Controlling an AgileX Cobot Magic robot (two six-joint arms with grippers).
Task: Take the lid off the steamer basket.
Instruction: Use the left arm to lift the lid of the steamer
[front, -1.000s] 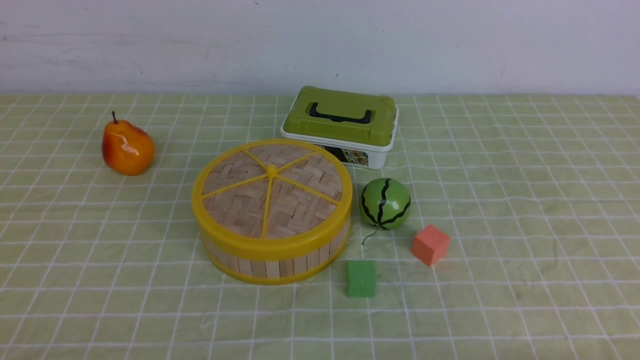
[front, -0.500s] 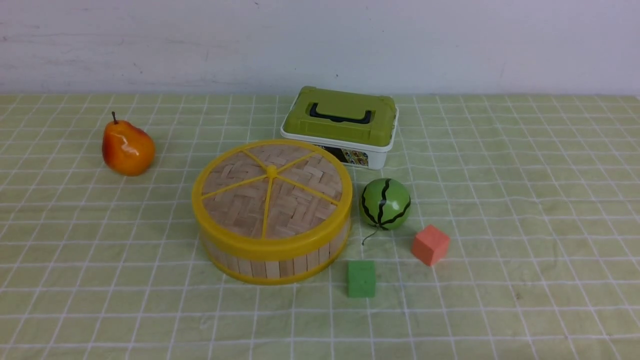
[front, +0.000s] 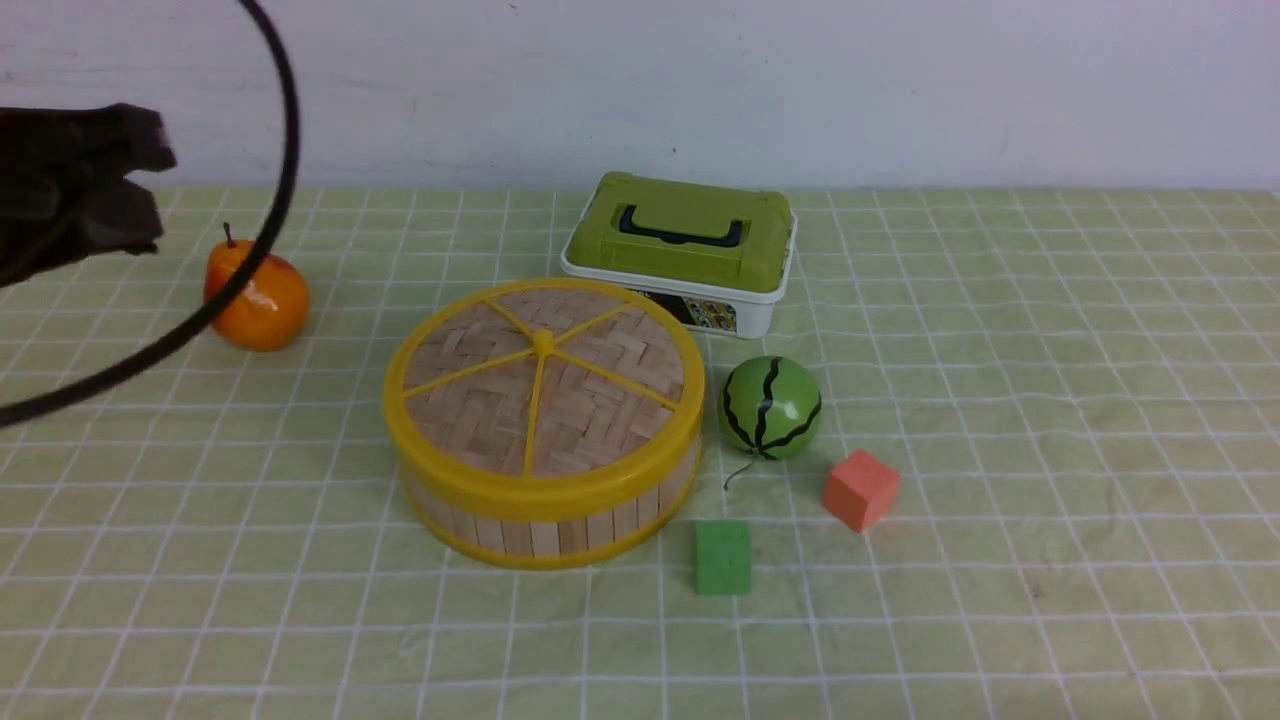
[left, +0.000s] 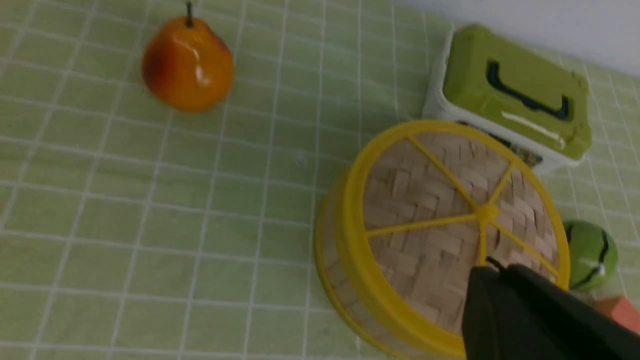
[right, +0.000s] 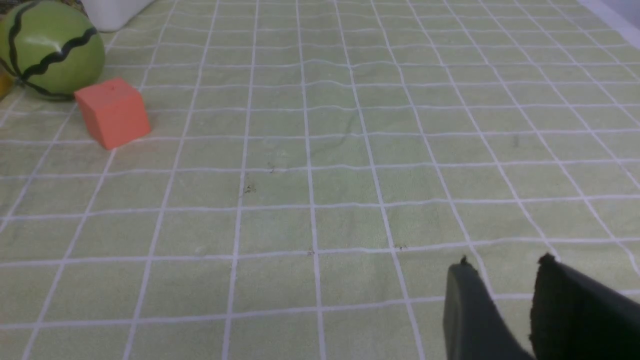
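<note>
On the table (front: 1050, 350), near the middle, sits the steamer basket (front: 560, 535), and the lid (front: 545, 390) is on top of it, flat and shut. No gripper is touching it yet.

Far to the left, the left arm (front: 70, 190) hangs up high with a black cable (front: 285, 150) looping over the pear (front: 255, 300). From its wrist view, the left gripper (left: 502, 272) looks pressed together, with nothing in it. The right gripper (right: 505, 260) is low over bare table, well apart from the basket, with its two fingers a little apart and nothing between them.

I think the job is only starting, and the left arm is the one going for the lid. To do this well, its gripper should spread wide first, then come down over the near left part of the thick yellow rim. One finger goes outside the rim and one goes on the woven top. The hub in the middle looks too small to pinch well.

A straight, slow lift would be best, so the basket does not tip or ride up with the lid. The watermelon ball (front: 770, 408) sits just beside the basket on the right and the green box (front: 680, 240) is close behind, so the left side is the safer place to grab. The cable should stay off the pear too.
</note>
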